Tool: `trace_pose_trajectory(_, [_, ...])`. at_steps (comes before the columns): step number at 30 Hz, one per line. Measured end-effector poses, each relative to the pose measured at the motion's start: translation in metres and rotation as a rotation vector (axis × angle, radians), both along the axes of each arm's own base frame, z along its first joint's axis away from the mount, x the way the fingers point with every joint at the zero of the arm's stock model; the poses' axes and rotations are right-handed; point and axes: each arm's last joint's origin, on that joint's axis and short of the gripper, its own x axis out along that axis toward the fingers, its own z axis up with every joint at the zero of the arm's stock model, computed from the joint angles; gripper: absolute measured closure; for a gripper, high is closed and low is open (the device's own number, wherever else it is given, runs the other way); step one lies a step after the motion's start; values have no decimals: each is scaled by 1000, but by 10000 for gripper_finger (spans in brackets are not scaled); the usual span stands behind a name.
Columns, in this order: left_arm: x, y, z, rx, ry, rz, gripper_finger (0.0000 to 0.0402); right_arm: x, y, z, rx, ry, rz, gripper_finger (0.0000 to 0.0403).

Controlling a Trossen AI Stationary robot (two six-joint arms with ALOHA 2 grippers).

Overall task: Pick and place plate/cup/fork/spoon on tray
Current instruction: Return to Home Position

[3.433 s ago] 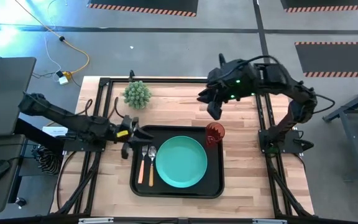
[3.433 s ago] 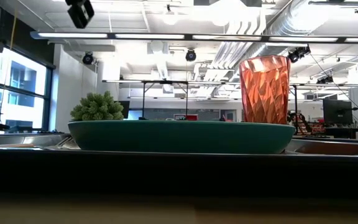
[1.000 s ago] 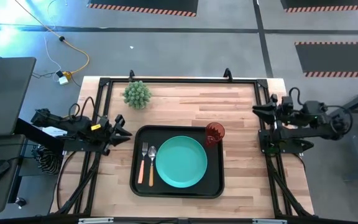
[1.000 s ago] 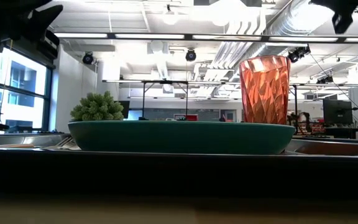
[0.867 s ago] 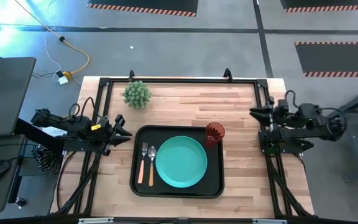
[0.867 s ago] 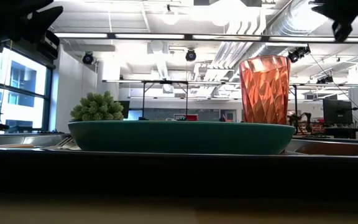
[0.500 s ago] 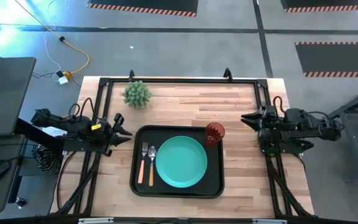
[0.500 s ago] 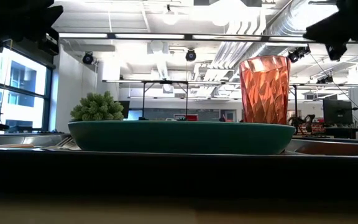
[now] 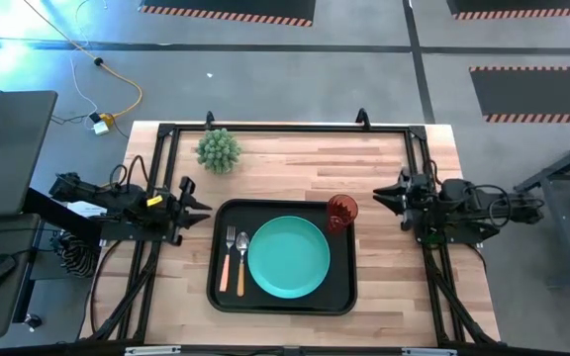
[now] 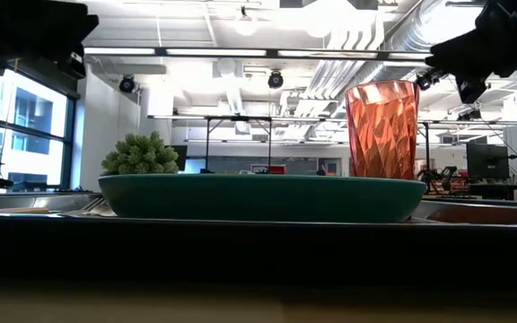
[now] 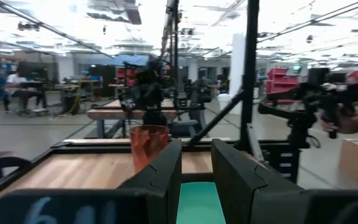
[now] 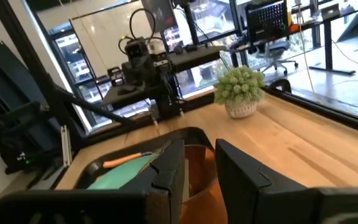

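On the tray [image 9: 339,297] sit plate [image 9: 288,257], cup [image 9: 341,211], fork [image 9: 228,262], spoon [image 9: 240,262]; both claws slightly parted, empty.

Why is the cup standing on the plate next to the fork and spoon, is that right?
Not quite. The cup stands on the tray, beside the plate, not on it. The high view shows that. The fork and spoon lie on the plate's other side.

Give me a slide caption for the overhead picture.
Plate, cup, fork and spoon on the tray; arms parked aside.
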Motion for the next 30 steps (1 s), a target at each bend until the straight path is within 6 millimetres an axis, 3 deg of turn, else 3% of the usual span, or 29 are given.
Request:
trace_pose_trajectory(19, [0,2,0,47,1,67,326,12,2,-35,1,2,29,320])
trace_pose_trajectory(30, [0,2,0,47,2,67,326,12,2,-35,-107,6,28,320])
